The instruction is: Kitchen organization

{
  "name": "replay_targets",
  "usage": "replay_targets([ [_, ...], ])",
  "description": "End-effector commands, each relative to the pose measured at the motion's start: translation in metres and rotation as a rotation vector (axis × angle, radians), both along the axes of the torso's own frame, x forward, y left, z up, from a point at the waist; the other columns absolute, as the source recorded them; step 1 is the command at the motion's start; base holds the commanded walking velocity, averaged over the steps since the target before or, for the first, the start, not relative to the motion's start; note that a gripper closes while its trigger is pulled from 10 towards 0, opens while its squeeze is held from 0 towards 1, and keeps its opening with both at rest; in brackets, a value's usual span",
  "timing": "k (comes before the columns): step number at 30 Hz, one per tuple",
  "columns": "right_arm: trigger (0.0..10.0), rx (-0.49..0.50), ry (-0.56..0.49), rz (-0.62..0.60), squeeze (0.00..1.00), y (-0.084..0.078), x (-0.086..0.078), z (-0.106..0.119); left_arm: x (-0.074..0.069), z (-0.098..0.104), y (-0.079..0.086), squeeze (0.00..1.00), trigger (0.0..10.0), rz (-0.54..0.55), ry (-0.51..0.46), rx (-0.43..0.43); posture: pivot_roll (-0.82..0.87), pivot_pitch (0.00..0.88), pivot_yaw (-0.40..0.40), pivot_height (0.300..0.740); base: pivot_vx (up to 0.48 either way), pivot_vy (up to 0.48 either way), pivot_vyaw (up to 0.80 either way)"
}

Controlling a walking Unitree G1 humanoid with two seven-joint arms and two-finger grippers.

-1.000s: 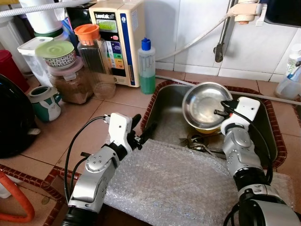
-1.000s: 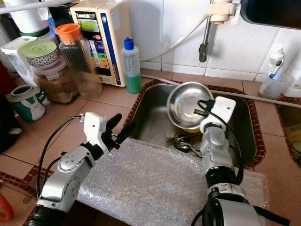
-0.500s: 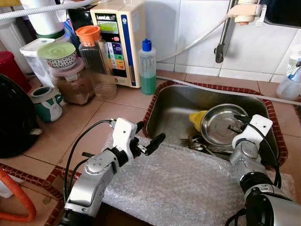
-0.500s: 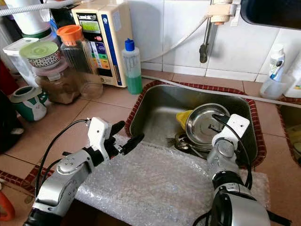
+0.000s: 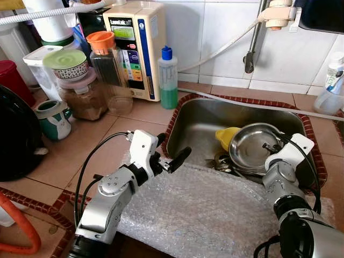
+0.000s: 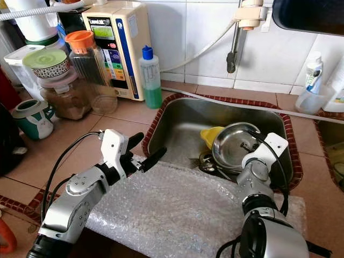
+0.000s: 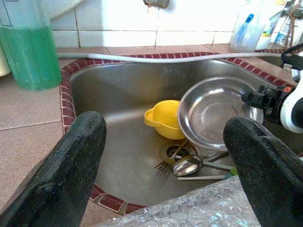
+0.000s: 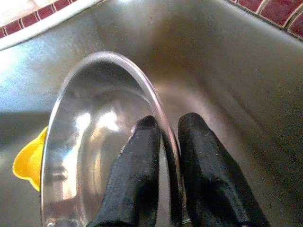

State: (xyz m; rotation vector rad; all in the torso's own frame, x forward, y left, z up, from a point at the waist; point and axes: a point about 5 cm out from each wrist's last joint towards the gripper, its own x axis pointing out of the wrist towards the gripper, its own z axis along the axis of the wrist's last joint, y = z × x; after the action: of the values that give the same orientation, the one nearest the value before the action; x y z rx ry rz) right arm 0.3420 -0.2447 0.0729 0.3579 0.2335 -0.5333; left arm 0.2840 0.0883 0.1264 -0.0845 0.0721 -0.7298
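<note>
A shiny steel bowl [image 5: 252, 146] leans in the sink [image 5: 199, 115] against a yellow cup [image 5: 226, 136]. My right gripper [image 5: 270, 148] is shut on the steel bowl's rim [image 8: 163, 123], one finger inside and one outside. Under the bowl lie a fork and spoons [image 7: 189, 165] near the drain. My left gripper [image 5: 171, 152] is open, hovering over the near left corner of the sink, above the edge of a bubble wrap sheet [image 5: 204, 209].
Left of the sink the counter holds a green soap bottle [image 5: 167, 76], a water unit [image 5: 134, 43], jars [image 5: 110, 70] and a mug [image 5: 52, 116]. A tap [image 5: 252, 48] hangs above the sink. A spray bottle [image 5: 330, 86] stands at the far right.
Over the last second my right gripper lowered the steel bowl from upright above the sink down against the yellow cup. My left gripper crept slightly toward the sink.
</note>
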Motion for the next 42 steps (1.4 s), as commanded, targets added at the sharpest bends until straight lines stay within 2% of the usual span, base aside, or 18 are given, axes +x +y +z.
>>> replay_targets([
  [1, 10.0, 0.047, 0.045, 0.048, 1.0, 0.014, -0.005, -0.016, 0.002, 0.006, 0.003, 1.0, 10.0, 0.012, -0.021, 0.011, 0.06, 0.0, 0.107, 0.74, 0.0, 0.0, 0.0],
  [7, 10.0, -0.03, 0.036, 0.09, 1.0, 0.018, -0.001, -0.01, 0.003, 0.005, 0.003, 1.0, 10.0, 0.015, -0.019, 0.014, 0.05, 0.0, 0.108, 0.74, 0.0, 0.0, 0.0],
  [19, 10.0, -0.031, -0.02, 0.183, 1.0, 0.026, 0.007, -0.001, 0.004, 0.006, 0.002, 1.0, 10.0, 0.024, -0.023, 0.013, 0.05, 0.0, 0.102, 0.74, 0.0, 0.0, 0.0],
  [21, 10.0, -0.06, -0.034, 0.206, 1.0, 0.027, 0.008, 0.002, 0.005, 0.007, 0.001, 1.0, 10.0, 0.029, -0.029, 0.012, 0.05, 0.0, 0.099, 0.74, 0.0, 0.0, 0.0],
  [22, 10.0, -0.107, -0.055, 0.24, 1.0, 0.03, 0.01, 0.006, 0.006, 0.008, 0.002, 1.0, 10.0, 0.044, -0.041, 0.016, 0.04, 0.0, 0.098, 0.74, 0.0, 0.0, 0.0],
  [25, 10.0, -0.194, -0.109, 0.295, 1.0, 0.035, 0.012, 0.014, 0.014, 0.012, 0.007, 1.0, 10.0, 0.144, -0.083, 0.05, 0.04, 0.0, 0.096, 0.74, 0.0, 0.0, 0.0],
  [31, 10.0, -0.329, -0.186, 0.342, 1.0, 0.038, 0.008, 0.024, 0.022, 0.015, 0.01, 1.0, 10.0, 0.268, -0.075, 0.076, 0.03, 0.0, 0.093, 0.74, 0.0, 0.0, 0.0],
  [32, 10.0, -0.373, -0.225, 0.344, 1.0, 0.038, 0.006, 0.029, 0.023, 0.015, 0.01, 0.0, 10.0, 0.293, -0.07, 0.068, 0.03, 0.0, 0.093, 0.74, 0.0, 0.0, 0.0],
  [34, 10.0, -0.449, -0.296, 0.36, 1.0, 0.04, 0.002, 0.041, 0.026, 0.009, 0.012, 0.0, 10.0, 0.362, -0.032, 0.11, 0.02, 0.0, 0.094, 0.74, 0.0, 0.0, 0.0],
  [36, 10.0, -0.486, -0.324, 0.365, 1.0, 0.041, -0.002, 0.047, 0.029, 0.007, 0.014, 0.0, 10.0, 0.408, -0.017, 0.124, 0.01, 0.0, 0.093, 0.74, 0.0, 0.0, 0.0],
  [42, 10.0, -0.54, -0.366, 0.37, 1.0, 0.046, -0.015, 0.058, 0.032, 0.01, 0.015, 0.0, 10.0, 0.407, -0.013, 0.048, -0.02, 0.0, 0.094, 0.74, 0.0, 0.0, 0.0],
])
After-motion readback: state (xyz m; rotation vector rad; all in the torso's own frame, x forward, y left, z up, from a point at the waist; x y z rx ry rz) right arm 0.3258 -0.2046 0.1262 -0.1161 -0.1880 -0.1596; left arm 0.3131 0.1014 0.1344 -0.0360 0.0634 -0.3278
